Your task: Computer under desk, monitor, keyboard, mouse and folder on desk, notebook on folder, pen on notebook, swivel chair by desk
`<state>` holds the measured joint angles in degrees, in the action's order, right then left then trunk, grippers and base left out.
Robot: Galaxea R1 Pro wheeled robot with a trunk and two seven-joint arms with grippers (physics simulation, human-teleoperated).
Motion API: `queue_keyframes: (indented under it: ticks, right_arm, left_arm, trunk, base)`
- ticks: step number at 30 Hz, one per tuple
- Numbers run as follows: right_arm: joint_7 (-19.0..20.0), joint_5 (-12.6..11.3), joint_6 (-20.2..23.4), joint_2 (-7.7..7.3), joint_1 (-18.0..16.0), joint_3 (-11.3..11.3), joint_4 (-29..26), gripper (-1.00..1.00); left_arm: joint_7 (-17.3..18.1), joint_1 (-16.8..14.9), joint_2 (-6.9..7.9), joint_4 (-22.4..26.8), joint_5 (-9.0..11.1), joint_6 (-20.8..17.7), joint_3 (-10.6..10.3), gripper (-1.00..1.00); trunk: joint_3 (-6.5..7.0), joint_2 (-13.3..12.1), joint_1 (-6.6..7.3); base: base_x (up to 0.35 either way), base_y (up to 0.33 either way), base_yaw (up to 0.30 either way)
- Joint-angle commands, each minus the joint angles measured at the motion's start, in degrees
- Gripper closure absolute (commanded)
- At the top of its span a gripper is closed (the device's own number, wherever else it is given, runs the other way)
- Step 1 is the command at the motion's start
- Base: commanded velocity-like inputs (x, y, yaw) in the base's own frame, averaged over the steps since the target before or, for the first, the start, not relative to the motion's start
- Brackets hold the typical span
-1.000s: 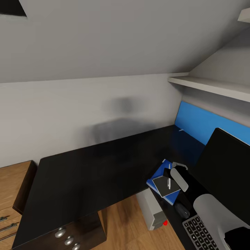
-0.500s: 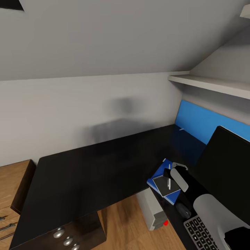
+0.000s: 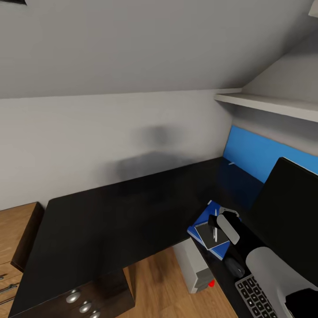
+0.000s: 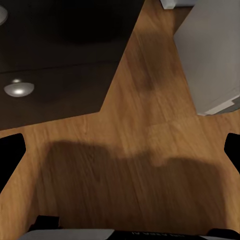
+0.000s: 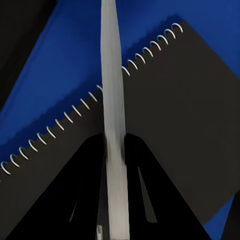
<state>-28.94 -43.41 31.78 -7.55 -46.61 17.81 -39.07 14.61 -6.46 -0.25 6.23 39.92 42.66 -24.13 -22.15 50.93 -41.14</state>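
From the head camera, the blue folder (image 3: 202, 221) lay on the black table (image 3: 110, 221) beside the mouse (image 3: 232, 266), the notebook (image 3: 211, 236) stacked on it. Through the right wrist camera, the right fingers (image 5: 114, 150) pinched the pen (image 5: 113, 100) above the notebook (image 5: 180, 120). Through the left wrist camera, the left fingers (image 4: 12, 155) were spread apart over wooden floor (image 4: 130, 165).

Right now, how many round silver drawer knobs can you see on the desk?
3 in the head view, in a diagonal row on the dark drawer front at the desk's near-left corner: knobs and, the last cut by the frame edge. More may be hidden below.

Soft even light, blurred reflections on glossy desk (image 3: 110, 221), crisp renders.
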Motion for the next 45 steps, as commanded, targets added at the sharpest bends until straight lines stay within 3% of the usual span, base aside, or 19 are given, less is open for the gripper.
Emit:
queue_keyframes:
  ticks: [1,13,28,45]
  right_arm:
    - [-0.50,-0.61,0.04,-0.07,-0.06,0.38,0.00,1.00]
    - [-0.50,-0.54,0.04,-0.08,-0.06,0.38,0.33,1.00]
    - [-0.50,-0.45,0.04,-0.06,-0.06,0.38,0.31,1.00]
    - [-0.51,-0.45,0.04,-0.07,-0.06,0.38,0.34,1.00]
  left_arm:
    - [0.42,-0.05,-0.01,-0.08,0.61,0.15,-0.21,-1.00]
    - [0.48,-0.06,-0.01,-0.08,0.56,0.25,-0.15,-1.00]
    - [0.51,-0.05,-0.01,-0.08,0.51,0.41,-0.12,-1.00]
    - [0.54,-0.08,-0.01,-0.08,0.51,0.41,-0.12,-1.00]
  trunk:
    - [-0.25,0.47,-0.23]
    - [-0.25,0.47,-0.23]
    - [-2.95,6.48,-3.53]
    - [-2.95,6.48,-3.53]
  base:
    - [0.000,0.000,0.000]
    - [0.000,0.000,0.000]
    - [0.000,0.000,0.000]
    - [0.000,0.000,0.000]
